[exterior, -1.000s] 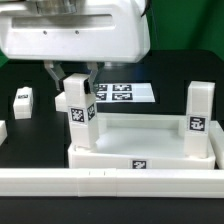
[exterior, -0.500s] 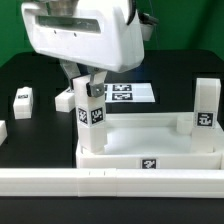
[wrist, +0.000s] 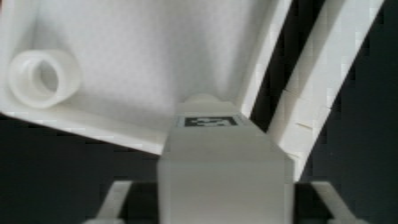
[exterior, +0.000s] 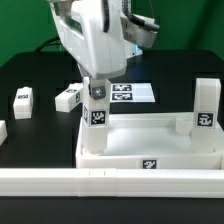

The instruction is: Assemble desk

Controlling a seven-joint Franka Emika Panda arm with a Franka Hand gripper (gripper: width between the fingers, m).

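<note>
The white desk top point(exterior: 150, 128), a rimmed tray, lies behind the front rail. One tagged leg point(exterior: 97, 115) stands upright in its corner at the exterior view's left. Another leg point(exterior: 207, 108) stands at the right corner. My gripper point(exterior: 97, 86) straddles the top of the left leg. In the wrist view that leg point(wrist: 222, 150) runs between my fingers point(wrist: 121, 198), and the gripper point(wrist: 219, 205) is closed on it. A round corner socket point(wrist: 39, 78) of the tray shows empty.
Two loose tagged legs point(exterior: 22, 100) point(exterior: 68, 97) lie on the black table at the exterior view's left. The marker board point(exterior: 128, 93) lies behind the tray. A long low white rail point(exterior: 110, 182) runs along the front edge.
The wrist has turned over the left leg and the arm body swung toward the exterior view's right. The jaws still hold the leg. The leg stays upright in its corner.
</note>
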